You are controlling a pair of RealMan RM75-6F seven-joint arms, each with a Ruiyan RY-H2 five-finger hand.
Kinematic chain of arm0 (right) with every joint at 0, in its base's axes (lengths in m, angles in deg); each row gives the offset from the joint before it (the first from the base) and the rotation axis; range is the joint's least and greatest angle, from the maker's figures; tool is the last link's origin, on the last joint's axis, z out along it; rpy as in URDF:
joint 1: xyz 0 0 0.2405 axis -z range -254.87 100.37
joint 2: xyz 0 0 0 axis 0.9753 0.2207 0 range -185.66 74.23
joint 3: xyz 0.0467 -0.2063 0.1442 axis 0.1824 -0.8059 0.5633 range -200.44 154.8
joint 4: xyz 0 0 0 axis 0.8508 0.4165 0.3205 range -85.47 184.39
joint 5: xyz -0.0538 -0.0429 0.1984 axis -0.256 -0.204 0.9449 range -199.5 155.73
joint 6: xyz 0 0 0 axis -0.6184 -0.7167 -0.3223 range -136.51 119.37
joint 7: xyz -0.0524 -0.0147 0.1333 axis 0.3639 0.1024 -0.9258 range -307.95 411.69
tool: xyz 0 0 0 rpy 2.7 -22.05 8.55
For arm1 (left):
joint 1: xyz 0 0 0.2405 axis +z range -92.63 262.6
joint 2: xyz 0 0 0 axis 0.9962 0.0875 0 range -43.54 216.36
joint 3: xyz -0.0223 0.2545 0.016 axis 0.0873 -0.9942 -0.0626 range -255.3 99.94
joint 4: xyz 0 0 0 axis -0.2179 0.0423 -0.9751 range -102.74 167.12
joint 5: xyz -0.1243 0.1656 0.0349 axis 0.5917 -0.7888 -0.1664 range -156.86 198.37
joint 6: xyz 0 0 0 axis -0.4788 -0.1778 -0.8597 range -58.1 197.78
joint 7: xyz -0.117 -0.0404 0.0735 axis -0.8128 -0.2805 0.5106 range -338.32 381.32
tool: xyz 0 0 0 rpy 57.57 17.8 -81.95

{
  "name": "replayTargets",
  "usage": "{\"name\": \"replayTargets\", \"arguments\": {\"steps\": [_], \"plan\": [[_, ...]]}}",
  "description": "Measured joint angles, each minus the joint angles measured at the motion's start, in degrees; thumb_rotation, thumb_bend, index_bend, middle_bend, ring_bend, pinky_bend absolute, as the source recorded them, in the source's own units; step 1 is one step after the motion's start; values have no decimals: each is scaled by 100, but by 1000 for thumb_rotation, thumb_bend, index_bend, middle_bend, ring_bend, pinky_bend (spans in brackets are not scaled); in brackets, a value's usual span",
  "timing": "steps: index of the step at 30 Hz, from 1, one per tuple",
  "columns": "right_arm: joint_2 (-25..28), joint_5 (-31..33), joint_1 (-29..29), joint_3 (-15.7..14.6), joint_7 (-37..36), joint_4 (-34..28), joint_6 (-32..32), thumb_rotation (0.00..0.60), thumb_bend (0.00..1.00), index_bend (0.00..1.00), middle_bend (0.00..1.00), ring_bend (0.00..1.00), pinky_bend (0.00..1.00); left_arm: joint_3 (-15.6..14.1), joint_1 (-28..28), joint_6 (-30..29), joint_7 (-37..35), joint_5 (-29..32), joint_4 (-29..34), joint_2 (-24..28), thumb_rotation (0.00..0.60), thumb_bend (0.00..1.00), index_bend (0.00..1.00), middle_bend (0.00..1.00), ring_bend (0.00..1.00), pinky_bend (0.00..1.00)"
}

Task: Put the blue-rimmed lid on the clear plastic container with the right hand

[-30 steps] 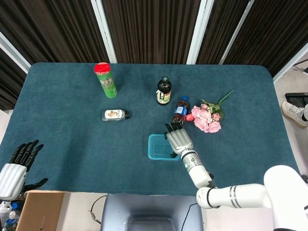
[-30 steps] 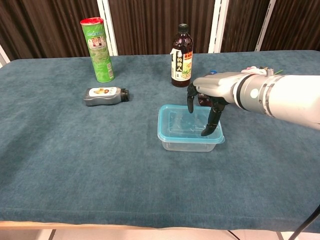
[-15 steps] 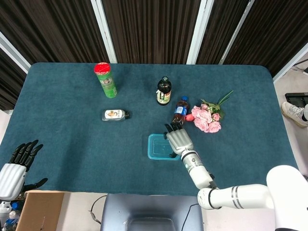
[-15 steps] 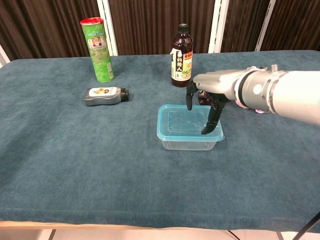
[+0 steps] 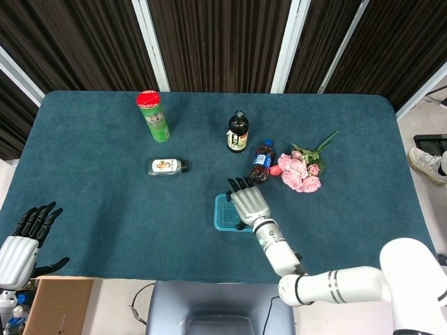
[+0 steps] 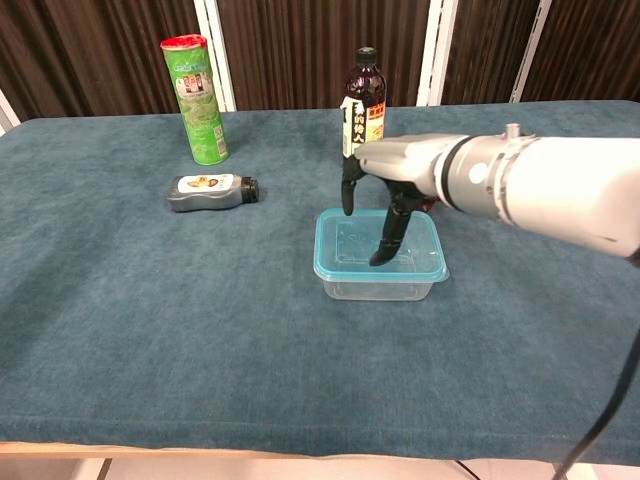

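— While the left hand [image 5: 21, 244] hangs off the table's near-left corner, fingers spread and holding nothing, where's the lid?

— The blue-rimmed lid [image 6: 379, 249] sits on the clear plastic container [image 6: 377, 283], near the front edge. The right hand [image 6: 385, 190] hovers above it, dark fingertips [image 6: 381, 255] pointing down, apart, gripping nothing. Bare teal cloth [image 6: 150, 320] lies leftward.

Dark ribbed wall panels [image 5: 216, 42], white uprights [image 5: 151, 38], teal-clothed table [image 5: 98, 139]
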Motion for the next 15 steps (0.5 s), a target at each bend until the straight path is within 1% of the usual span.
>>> {"name": "replayTargets", "arguments": {"steps": [7, 15], "plan": [[-279, 206, -177, 94, 160, 305, 38, 600, 288, 473, 160, 31, 126, 34, -34, 93, -75, 97, -26, 15, 600, 437, 0, 0, 0, 87], [-397, 315, -238, 114, 254, 411, 20, 600, 301, 482, 159, 32, 126, 34, -33, 73, -150, 86, -41, 31, 600, 437, 0, 0, 0, 88]]}}
